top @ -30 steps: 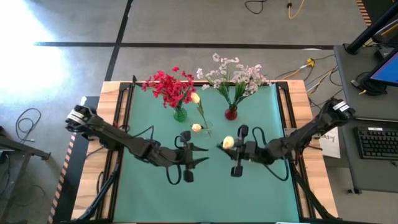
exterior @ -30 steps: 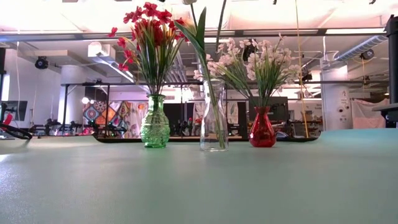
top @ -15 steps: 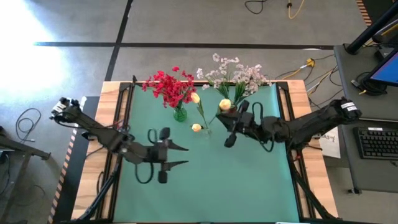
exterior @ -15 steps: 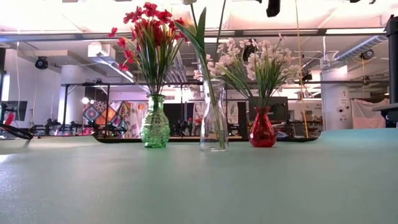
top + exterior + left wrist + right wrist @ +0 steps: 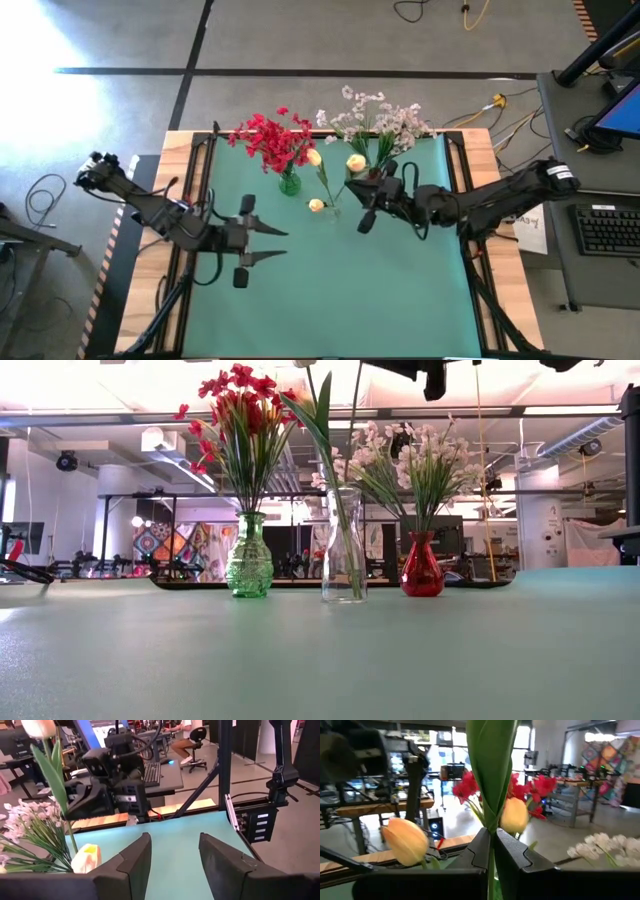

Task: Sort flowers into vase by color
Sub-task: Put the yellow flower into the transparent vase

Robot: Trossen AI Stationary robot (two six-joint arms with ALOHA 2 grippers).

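One rosebud stem (image 5: 492, 795) in right claw (image 5: 491, 851)

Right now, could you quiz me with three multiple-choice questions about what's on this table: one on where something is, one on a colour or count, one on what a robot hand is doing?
1. Where does the clear vase stand?
A. Between the green vase and the red vase
B. Left of the green vase
C. Lying on the mat

2. How many vases are there?
A. Two
B. Three
C. Five

3. What is the right gripper doing?
A. Hanging open and empty
B. Gripping a vase
C. Shut on a green flower stem

Answers: 1 A, the low view shows it in the middle. 2 B, green, clear and red. 3 C, its fingers pinch the stem.
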